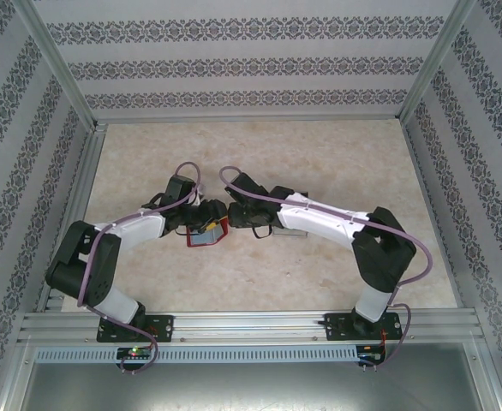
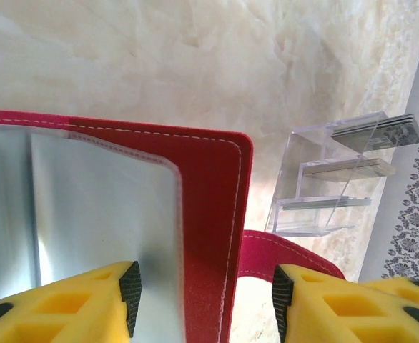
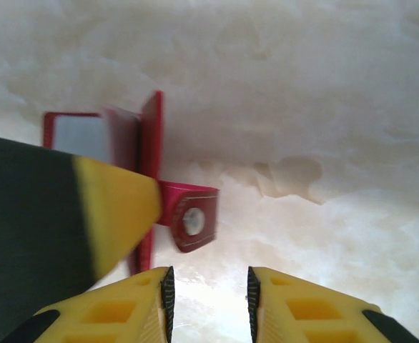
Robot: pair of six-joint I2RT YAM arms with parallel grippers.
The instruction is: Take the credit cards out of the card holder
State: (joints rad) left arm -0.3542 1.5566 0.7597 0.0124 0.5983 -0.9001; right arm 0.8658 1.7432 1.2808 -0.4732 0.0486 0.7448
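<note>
Card holder (image 1: 206, 234), red, open, at centre of the top view; left claw (image 2: 204, 286) parted around its cover's edge. Right claw (image 3: 209, 293) parted, empty. Credit cards (image 2: 377, 132) on clear rack (image 2: 302, 207), right of left-wrist frame.

The open red wallet (image 2: 209, 186) stands between the yellow fingers (image 2: 66, 307) of the left gripper (image 2: 206, 300), one black pad (image 2: 131, 293) over its grey clear pocket (image 2: 102, 207), its tab (image 2: 281, 250) near the other pad, while further right a clear stand (image 2: 317, 193) on the marble table (image 2: 195, 64) holds cards (image 2: 377, 133).
</note>
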